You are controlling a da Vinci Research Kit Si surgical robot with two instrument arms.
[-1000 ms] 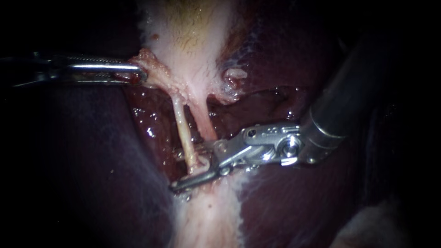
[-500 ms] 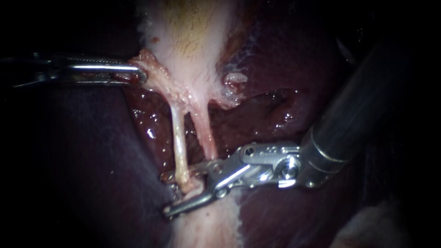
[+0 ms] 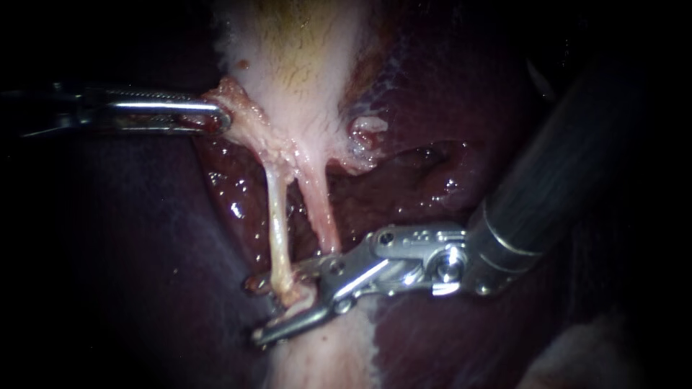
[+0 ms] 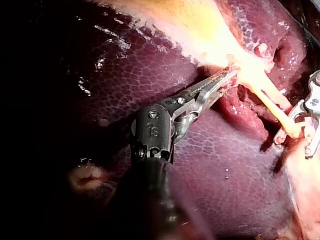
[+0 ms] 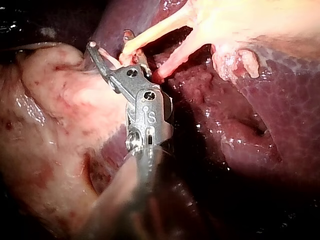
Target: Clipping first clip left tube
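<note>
1. Step now: putting the first clip on the left tube (image 3: 277, 230).
2. Right instrument (image 3: 254, 310): jaws spread, one each side of the tube's low end, not squeezing yet.
3. Left instrument (image 3: 216, 119): jaws pinching gallbladder (image 3: 288, 72) edge, up and left of the tube.
4. Next, likely: sit square across the tube, then squeeze shut.
</note>
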